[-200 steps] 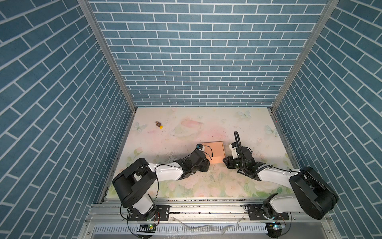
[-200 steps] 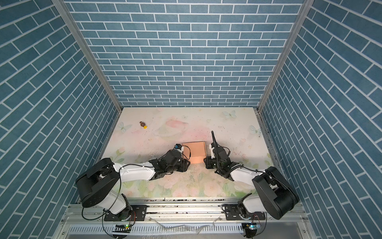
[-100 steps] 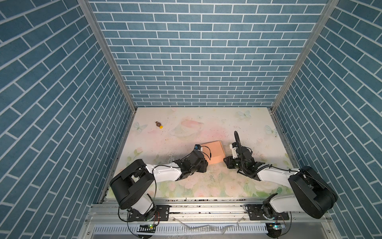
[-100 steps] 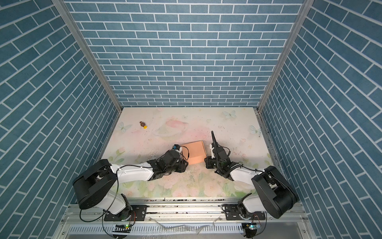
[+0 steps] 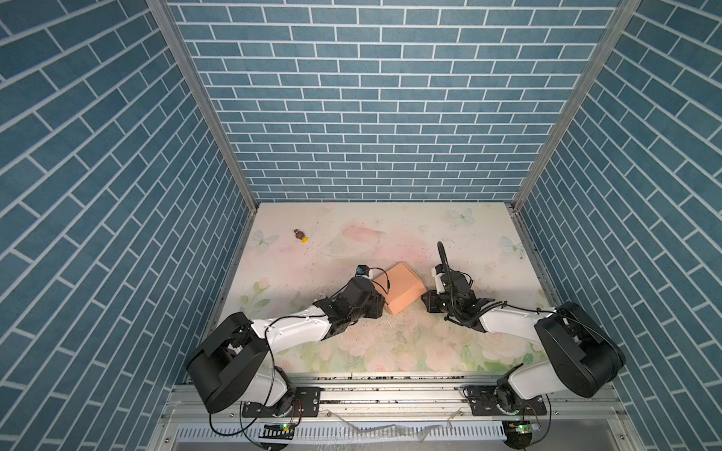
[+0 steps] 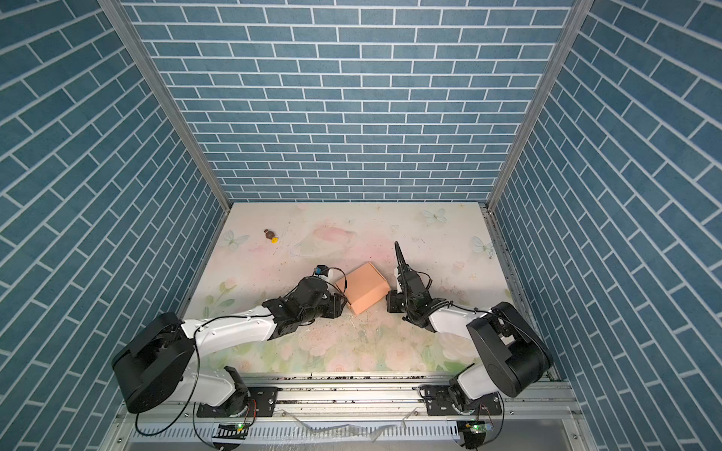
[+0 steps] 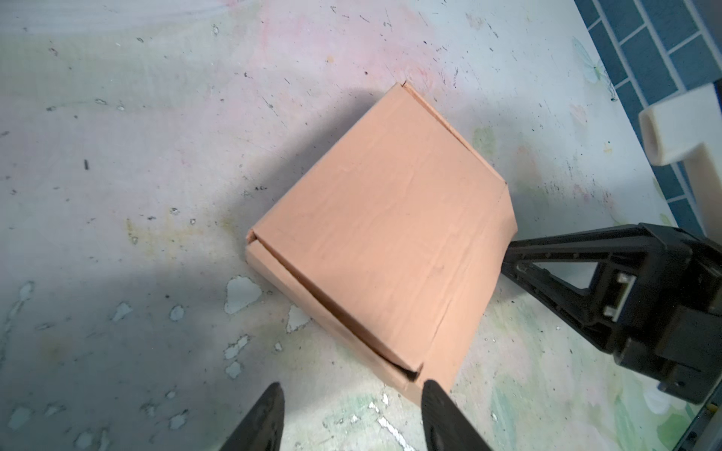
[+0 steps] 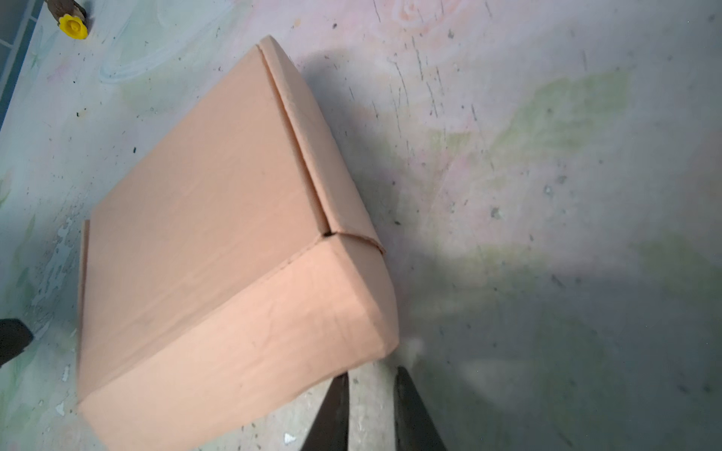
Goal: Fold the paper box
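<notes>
Peach paper box [image 5: 400, 287] sits skewed between the left gripper [image 7: 351, 390], half-open, and right gripper [image 8: 371, 375], barely parted; both empty, at its corners.

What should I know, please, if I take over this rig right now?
Left gripper: open, empty, at a corner of the box.
Right gripper: barely open, empty, by its opposite side.
Box: on the table between them, skewed, shut.
Done: folded into a closed box.
To do: one lid seam gapes slightly; perhaps press it shut.
</notes>
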Robot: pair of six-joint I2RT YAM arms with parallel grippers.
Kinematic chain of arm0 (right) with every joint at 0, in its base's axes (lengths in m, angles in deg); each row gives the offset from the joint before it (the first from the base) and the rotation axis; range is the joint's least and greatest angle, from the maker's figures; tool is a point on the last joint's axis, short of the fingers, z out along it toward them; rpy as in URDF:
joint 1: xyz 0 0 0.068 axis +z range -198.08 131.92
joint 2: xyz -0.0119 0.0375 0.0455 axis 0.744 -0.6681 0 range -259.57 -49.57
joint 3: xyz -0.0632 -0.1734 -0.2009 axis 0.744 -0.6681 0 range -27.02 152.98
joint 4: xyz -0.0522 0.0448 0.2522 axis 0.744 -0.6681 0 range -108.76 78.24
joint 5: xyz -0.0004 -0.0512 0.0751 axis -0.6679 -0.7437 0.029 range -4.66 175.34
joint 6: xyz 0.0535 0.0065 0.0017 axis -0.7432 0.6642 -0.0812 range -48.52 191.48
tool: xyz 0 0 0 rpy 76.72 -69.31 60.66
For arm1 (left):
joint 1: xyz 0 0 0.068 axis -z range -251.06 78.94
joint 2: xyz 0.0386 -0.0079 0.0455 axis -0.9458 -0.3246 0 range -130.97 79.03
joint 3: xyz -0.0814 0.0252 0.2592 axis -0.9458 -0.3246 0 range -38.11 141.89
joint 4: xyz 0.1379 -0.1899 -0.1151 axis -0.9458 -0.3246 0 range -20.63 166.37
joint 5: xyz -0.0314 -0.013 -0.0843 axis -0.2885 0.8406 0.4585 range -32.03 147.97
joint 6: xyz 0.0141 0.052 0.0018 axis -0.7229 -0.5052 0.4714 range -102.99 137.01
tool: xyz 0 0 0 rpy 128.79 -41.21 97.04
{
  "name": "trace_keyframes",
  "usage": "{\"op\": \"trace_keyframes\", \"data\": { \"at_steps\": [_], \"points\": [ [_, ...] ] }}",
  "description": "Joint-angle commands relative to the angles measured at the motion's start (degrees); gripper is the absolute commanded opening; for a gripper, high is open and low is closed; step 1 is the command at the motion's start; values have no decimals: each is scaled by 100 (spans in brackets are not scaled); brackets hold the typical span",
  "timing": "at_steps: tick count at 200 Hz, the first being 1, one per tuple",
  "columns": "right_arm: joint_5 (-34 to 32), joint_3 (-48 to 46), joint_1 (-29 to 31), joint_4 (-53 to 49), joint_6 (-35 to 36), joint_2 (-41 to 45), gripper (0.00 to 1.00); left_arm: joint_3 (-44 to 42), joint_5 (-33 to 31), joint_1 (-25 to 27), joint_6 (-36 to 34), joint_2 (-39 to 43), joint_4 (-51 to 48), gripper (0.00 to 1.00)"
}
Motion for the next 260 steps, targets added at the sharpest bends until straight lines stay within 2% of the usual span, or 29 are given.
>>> {"op": "trace_keyframes", "data": {
  "at_steps": [1,43,61,134,178,224,260],
  "points": [
    [-84,232,-27,-166,136,-132,23,102,-44,-147,-191,180,-301,59],
    [-84,367,-47,-363,119,-272,22,352,-29,-456,-355,171,-505,59],
    [-282,359,-47,-534,105,-194,22,583,-64,-593,-399,100,-614,59],
    [-623,46,-37,-1419,-117,911,22,1251,-218,-1040,-487,-659,-1179,59],
    [-618,168,-31,-1688,-227,1156,22,1742,-228,-1097,-901,-1256,-1434,59],
    [-661,151,-25,-1744,-292,1246,22,2238,109,-1177,-1103,-1915,-1667,59],
    [-752,165,-33,-1893,-269,1395,23,2369,410,-1173,-1177,-2073,-1734,59]
  ]
}}
